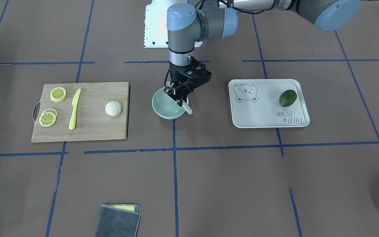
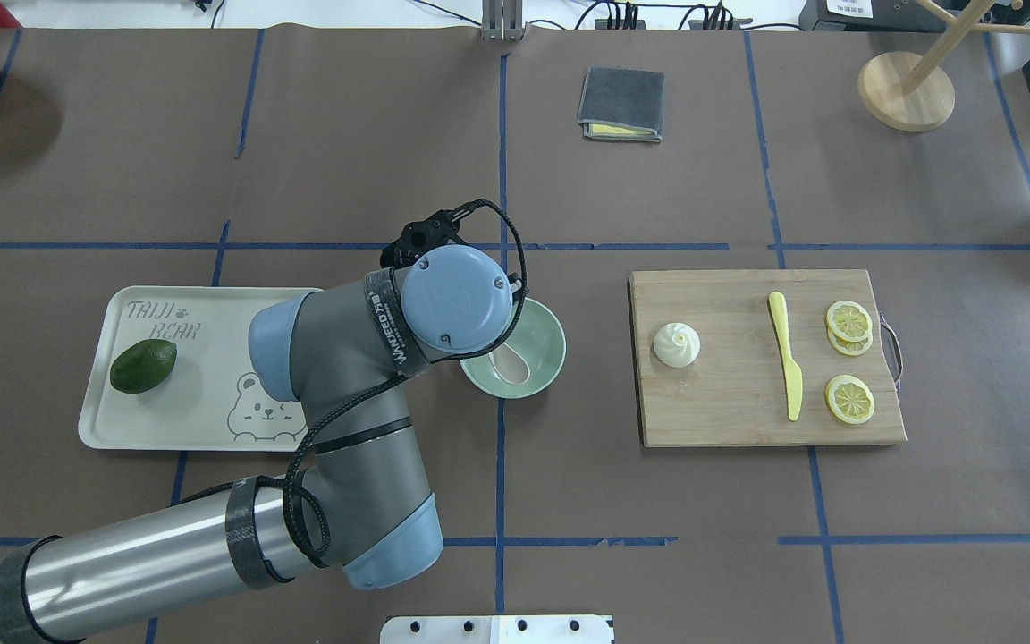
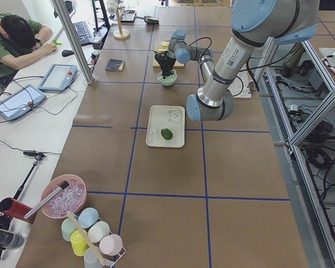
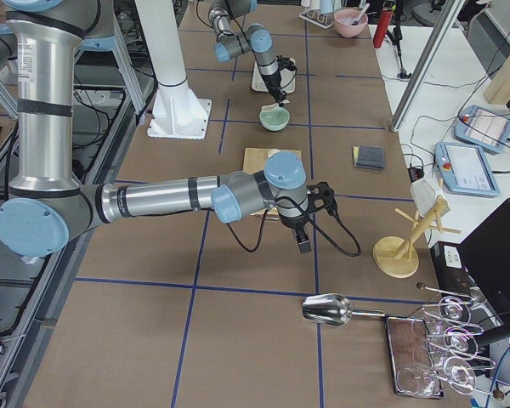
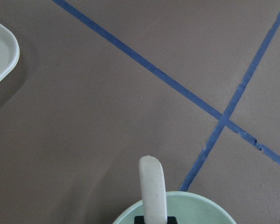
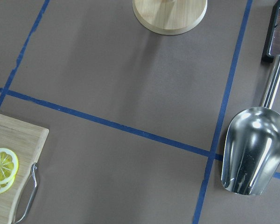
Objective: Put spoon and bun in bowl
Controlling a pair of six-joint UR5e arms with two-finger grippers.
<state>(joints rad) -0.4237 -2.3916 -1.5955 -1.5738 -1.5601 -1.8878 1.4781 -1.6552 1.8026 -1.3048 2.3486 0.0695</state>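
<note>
**So, spoon's nearly home: let go low**

The left fingers (image 1: 178,98) are clamped on the spoon (image 1: 187,109), scoop held above the bowl (image 1: 159,110) mid-bench, handle poking over the rim. I'd open gently, then lift straight up so the handle doesn't flick out. The bun (image 1: 113,108) waits on the board (image 1: 94,128) toward the bench's right end. The right fingers (image 4: 303,242): can't tell if they're open.

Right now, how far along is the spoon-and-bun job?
Nothing is finished. In hand: the left gripper looks closed on the spoon, whose scoop is still above the bowl with its handle over the rim, not yet let go. Left: the bun sits on the cutting board, apart from the bowl. The right gripper hangs off the board's handle end; whether it is open cannot be told.
</note>
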